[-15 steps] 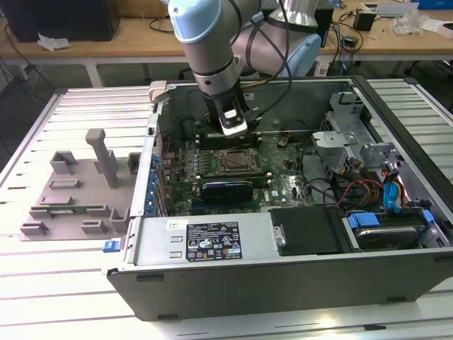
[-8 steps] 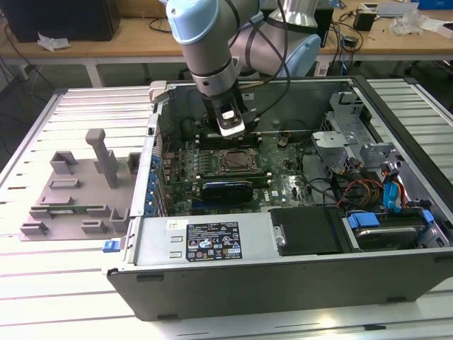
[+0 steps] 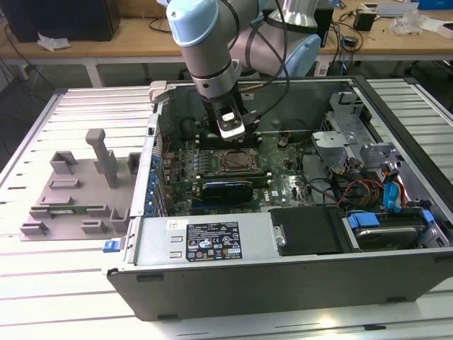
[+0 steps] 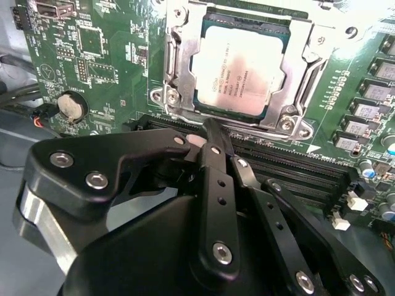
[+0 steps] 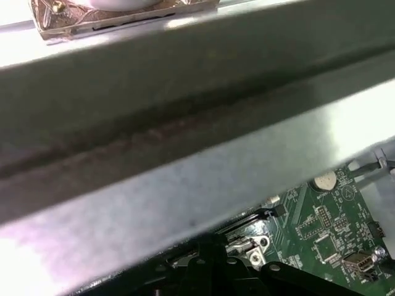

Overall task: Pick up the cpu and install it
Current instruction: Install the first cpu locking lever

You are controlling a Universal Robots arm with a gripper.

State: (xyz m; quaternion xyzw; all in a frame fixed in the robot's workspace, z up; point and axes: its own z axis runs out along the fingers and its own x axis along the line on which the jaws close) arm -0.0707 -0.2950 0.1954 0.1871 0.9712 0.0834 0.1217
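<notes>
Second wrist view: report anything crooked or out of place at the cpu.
Nothing stands out. The cpu lies flat and square inside the metal socket frame, edges parallel to it. The gripper sits just beside the socket, holding nothing.

A ribbed metal table (image 3: 49,283) of long silvery slats carries the whole setup. An open computer case (image 3: 212,280) lies directly on it, taking up the middle and the exterior view's right, with its uncovered side facing up. At the exterior view's left, a grey plastic fixture tray (image 3: 53,212) lies flat on the slats just beside the case, with several upright grey blocks rising from it.
</notes>
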